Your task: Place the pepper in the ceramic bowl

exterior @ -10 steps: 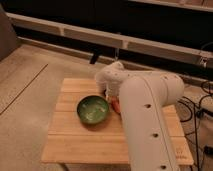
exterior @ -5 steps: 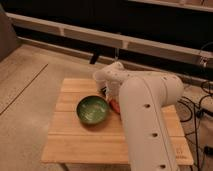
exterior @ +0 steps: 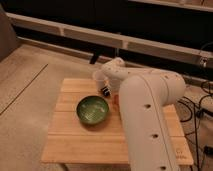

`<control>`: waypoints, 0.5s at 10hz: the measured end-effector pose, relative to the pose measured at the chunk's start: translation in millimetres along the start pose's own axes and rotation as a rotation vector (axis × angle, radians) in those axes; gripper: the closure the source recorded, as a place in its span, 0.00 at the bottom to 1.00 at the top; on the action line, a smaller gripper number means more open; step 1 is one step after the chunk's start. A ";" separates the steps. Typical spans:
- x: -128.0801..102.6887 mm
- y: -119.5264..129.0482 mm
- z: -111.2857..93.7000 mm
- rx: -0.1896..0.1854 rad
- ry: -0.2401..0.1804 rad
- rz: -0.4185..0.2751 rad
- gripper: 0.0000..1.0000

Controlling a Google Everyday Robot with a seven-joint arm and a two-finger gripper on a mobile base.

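The ceramic bowl [exterior: 92, 109] is round, glossy green and shallow, and sits on the wooden table [exterior: 75, 145] left of centre. It looks empty. A small orange-red bit of the pepper [exterior: 116, 100] shows just right of the bowl, at the edge of my white arm [exterior: 150, 115], which hides most of it. My gripper [exterior: 106, 91] is low over the table just behind the bowl's right rim, close to the pepper. Whether it holds the pepper cannot be told.
My arm's pale wrist is behind the bowl, next to the gripper. My bulky arm covers the right half of the table. Cables [exterior: 200, 107] lie on the floor at the right. A dark wall with a pale ledge [exterior: 75, 32] runs behind.
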 end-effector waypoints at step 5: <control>-28.1 17.8 -34.8 0.052 -0.074 -0.103 1.00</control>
